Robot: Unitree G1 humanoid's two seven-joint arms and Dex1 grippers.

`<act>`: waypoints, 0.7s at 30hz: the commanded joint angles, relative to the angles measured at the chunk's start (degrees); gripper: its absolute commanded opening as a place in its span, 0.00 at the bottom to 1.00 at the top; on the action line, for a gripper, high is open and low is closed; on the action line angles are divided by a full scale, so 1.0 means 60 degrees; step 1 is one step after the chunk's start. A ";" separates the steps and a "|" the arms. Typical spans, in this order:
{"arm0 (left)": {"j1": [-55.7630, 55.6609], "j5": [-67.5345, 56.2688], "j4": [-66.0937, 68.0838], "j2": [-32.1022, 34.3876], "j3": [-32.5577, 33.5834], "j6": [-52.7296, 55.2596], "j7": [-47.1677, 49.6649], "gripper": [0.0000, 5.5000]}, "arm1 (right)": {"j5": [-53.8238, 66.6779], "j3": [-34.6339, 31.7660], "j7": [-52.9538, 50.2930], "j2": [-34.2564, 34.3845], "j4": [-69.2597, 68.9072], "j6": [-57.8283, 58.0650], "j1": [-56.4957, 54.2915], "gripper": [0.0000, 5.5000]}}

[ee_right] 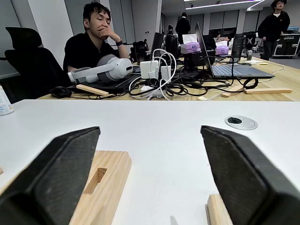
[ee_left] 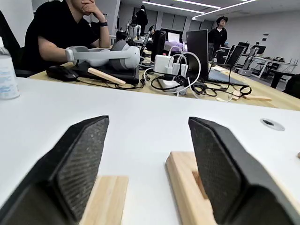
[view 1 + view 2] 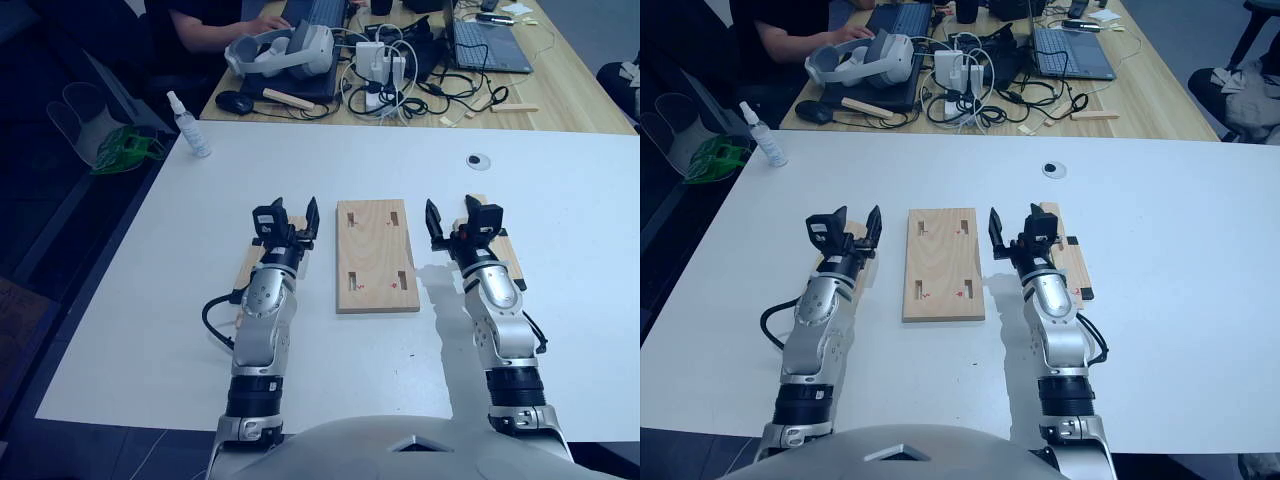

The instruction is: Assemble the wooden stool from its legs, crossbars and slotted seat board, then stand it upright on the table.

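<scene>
Left gripper [image 3: 294, 212]: spread wide, pinching nothing, well above the left wooden parts [image 3: 248, 265] at the near-left of the table [image 3: 580, 330]. Right gripper [image 3: 452, 216]: likewise spread and empty, well above the tabletop, between the seat board [image 3: 376, 255] and the right wooden parts [image 3: 1073, 265]. From the left wrist: two pale blocks lying apart, one under each of the fingers [image 2: 77, 161], not gripped.

Seat board: flat on the white top between the two arms, four slots facing up and unfilled. Judged stiff, light, smooth-faced softwood, not fragile. Probably too broad to pinch across the face, so best taken across its thickness at a long edge, close to the middle to keep it level. Likely to skate on the slick tabletop if nudged rather than lifted.

Loose parts on either side: narrow, light and rigid by the look of them. Best held mid-length across the narrow faces, with the ends left free for the slots. Legs or crossbars: cannot tell which. Judged at the very start, with no joint made.

Farther off: cable grommet [image 3: 479, 160] beyond the right gripper, and a spray bottle [image 3: 190, 130] near the far-left edge. Beyond that: wooden desk [image 3: 560, 90] with a headset [image 3: 280, 50], laptops and tangled cables.
</scene>
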 commanded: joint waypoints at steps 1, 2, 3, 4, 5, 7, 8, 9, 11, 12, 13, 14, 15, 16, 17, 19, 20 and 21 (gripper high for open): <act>-0.1163 -0.0066 0.0100 0.0299 0.0141 -0.0755 -0.0438 0.45 | -0.0127 -0.0131 -0.0149 -0.0100 -0.0148 -0.0023 -0.0385 0.59; -0.1268 0.0007 0.0244 0.0380 0.0189 -0.0815 -0.0452 0.42 | -0.0114 -0.0153 -0.0196 -0.0072 -0.0089 -0.0036 -0.0439 0.55; -0.1324 0.0084 0.0383 0.0450 0.0252 -0.0739 -0.0406 0.39 | -0.0105 -0.0163 -0.0222 -0.0052 -0.0038 -0.0051 -0.0458 0.52; -0.1356 0.0188 0.0498 0.0521 0.0342 -0.0494 -0.0249 0.37 | -0.0095 -0.0171 -0.0256 -0.0025 -0.0008 -0.0061 -0.0428 0.50; -0.1373 0.0415 0.0526 0.0676 0.0353 -0.0264 -0.0123 0.33 | -0.0089 -0.0192 -0.0314 0.0010 0.0024 -0.0080 -0.0373 0.46; -0.1372 0.0794 0.0478 0.0920 0.0298 -0.0011 0.0002 0.28 | -0.0029 -0.0252 -0.0387 0.0072 0.0117 -0.0085 -0.0338 0.39; -0.1371 0.0959 0.0431 0.1038 0.0252 0.0092 0.0021 0.26 | 0.0029 -0.0319 -0.0444 0.0120 0.0135 -0.0080 -0.0322 0.38; -0.1375 0.0998 0.0394 0.1111 0.0268 0.0264 0.0039 0.22 | 0.0082 -0.0387 -0.0505 0.0166 0.0124 -0.0073 -0.0281 0.33; -0.1436 0.1059 0.0307 0.1254 0.0348 0.0673 0.0050 0.16 | 0.0120 -0.0484 -0.0626 0.0235 0.0010 -0.0079 -0.0124 0.27; -0.1485 0.1071 0.0224 0.1370 0.0421 0.0933 0.0029 0.14 | 0.0110 -0.0509 -0.0681 0.0270 -0.0046 -0.0092 -0.0032 0.24; -0.1514 0.1060 0.0097 0.1536 0.0535 0.1231 -0.0003 0.11 | 0.0106 -0.0522 -0.0714 0.0301 -0.0020 -0.0109 0.0008 0.20; -0.1535 0.1040 -0.0020 0.1708 0.0623 0.1490 -0.0077 0.10 | 0.0092 -0.0530 -0.0760 0.0345 -0.0059 -0.0120 0.0096 0.19; -0.1533 0.0985 -0.0123 0.1841 0.0729 0.1677 -0.0148 0.06 | 0.0078 -0.0535 -0.0800 0.0387 -0.0092 -0.0127 0.0158 0.15; -0.1511 0.0913 -0.0214 0.1938 0.0805 0.1827 -0.0216 0.04 | 0.0066 -0.0541 -0.0828 0.0427 -0.0115 -0.0131 0.0194 0.13; -0.1483 0.0837 -0.0261 0.1966 0.0853 0.1903 -0.0266 0.01 | 0.0054 -0.0545 -0.0848 0.0455 -0.0121 -0.0133 0.0202 0.10; -0.1447 0.0162 -0.0385 0.1594 0.0943 0.1961 -0.0527 0.00 | 0.0072 -0.0554 -0.0885 0.0493 -0.0125 -0.0120 0.0126 0.03; -0.1417 -0.0216 -0.0506 0.1323 0.0923 0.1902 -0.0650 0.00 | 0.0089 -0.0536 -0.0867 0.0487 -0.0184 -0.0065 0.0086 0.03; -0.1373 -0.0521 -0.0646 0.1098 0.0918 0.1832 -0.0716 0.00 | 0.0082 -0.0492 -0.0817 0.0459 -0.0246 -0.0037 0.0040 0.06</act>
